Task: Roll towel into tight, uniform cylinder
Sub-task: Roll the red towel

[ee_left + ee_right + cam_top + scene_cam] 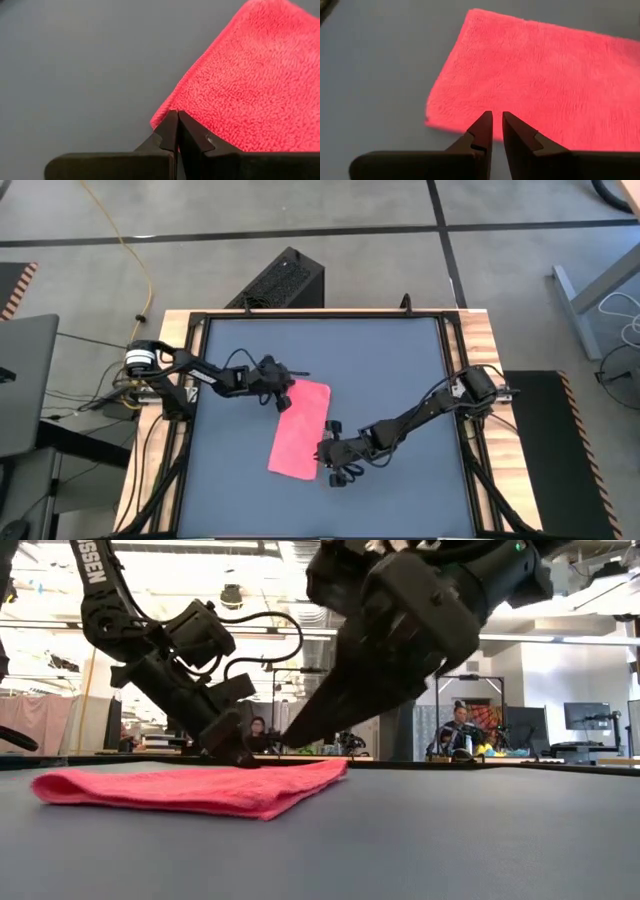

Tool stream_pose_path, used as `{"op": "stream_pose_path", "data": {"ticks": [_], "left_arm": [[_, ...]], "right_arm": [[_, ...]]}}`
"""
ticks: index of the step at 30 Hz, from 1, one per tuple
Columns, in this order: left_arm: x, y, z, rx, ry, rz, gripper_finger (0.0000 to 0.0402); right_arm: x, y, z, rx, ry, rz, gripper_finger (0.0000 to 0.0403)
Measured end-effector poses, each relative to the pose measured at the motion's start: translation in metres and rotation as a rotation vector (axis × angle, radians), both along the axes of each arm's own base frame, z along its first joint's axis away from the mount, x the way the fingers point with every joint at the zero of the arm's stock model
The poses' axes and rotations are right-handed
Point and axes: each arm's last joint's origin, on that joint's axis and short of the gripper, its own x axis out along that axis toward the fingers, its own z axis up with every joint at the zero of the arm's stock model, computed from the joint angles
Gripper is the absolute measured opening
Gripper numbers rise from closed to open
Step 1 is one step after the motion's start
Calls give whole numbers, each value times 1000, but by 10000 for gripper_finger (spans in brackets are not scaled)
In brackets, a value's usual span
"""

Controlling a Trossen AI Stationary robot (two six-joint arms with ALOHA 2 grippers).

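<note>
The dark table [380, 370] carries 1 flat pink towel [300, 430].

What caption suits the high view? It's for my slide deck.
Both arms flank the flat pink towel on the dark table before rolling.

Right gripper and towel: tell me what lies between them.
Nothing. In the right wrist view the right gripper sits at the towel's edge, its fingers slightly apart.
</note>
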Motion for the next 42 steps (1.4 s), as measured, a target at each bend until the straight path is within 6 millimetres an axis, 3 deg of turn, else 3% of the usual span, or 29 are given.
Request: {"op": "stream_pose_path", "data": {"ticks": [7, 12, 22, 25, 32, 37, 42], "left_arm": [[-12, 0, 10, 49, 85, 62, 0], [-24, -3, 23, 59, 134, 103, 0], [-49, -19, 76, 81, 25, 40, 9], [-56, -28, 91, 2, -56, -28, 26], [-51, -84, 105, -297, -217, -442, 90], [-45, -138, 107, -268, -317, -634, 117], [-50, -179, 92, -171, -291, -698, 121]], "right_arm": [[-16, -3, 25, -19, 52, 7, 68], [-20, 0, 29, -23, 62, 19, 68], [-20, 2, 27, -22, 60, 24, 68], [-20, 3, 27, -24, 58, 29, 68], [-20, 10, 21, -106, 50, 105, 69], [-14, 14, 13, -141, 12, 123, 69], [-12, 23, -5, -254, 11, 208, 78]]}}
